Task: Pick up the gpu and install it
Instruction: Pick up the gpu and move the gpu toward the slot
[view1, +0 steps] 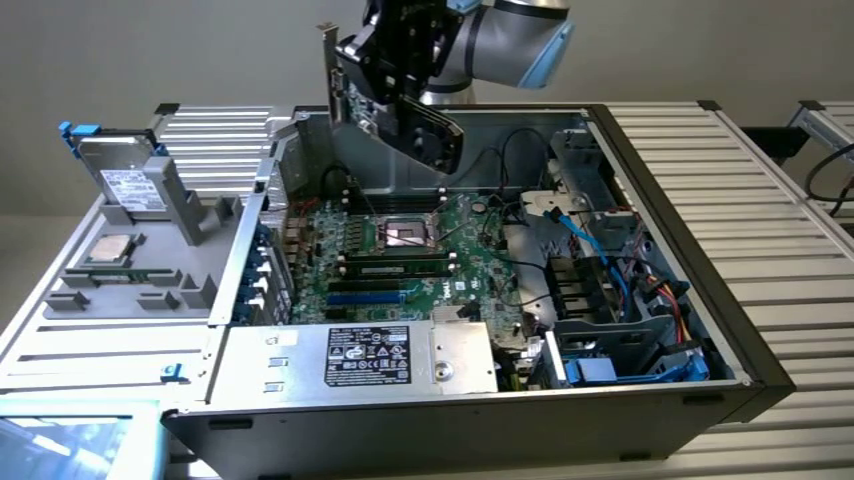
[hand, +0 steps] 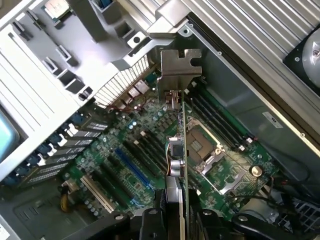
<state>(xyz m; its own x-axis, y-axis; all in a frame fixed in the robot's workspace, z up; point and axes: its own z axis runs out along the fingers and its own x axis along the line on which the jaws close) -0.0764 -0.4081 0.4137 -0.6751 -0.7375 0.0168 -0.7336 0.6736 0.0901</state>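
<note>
The tool (hand: 177, 222) is closed partway, and its two fingers pinch the gpu (view1: 400, 115) tight. The gpu hangs tilted in the air above the green board (view1: 467, 280) and does not touch it. Picking up looks done, and putting it in is the step now. I think the card's edge must line up with a slot on the green board. I count one tool, one gpu, one green board and one open computer box (view1: 467, 435) around the green board.

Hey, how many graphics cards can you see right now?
1. The graphics card is clamped in the gripper, hanging tilted above the open computer case, over its motherboard. Others could be hidden inside.
</note>
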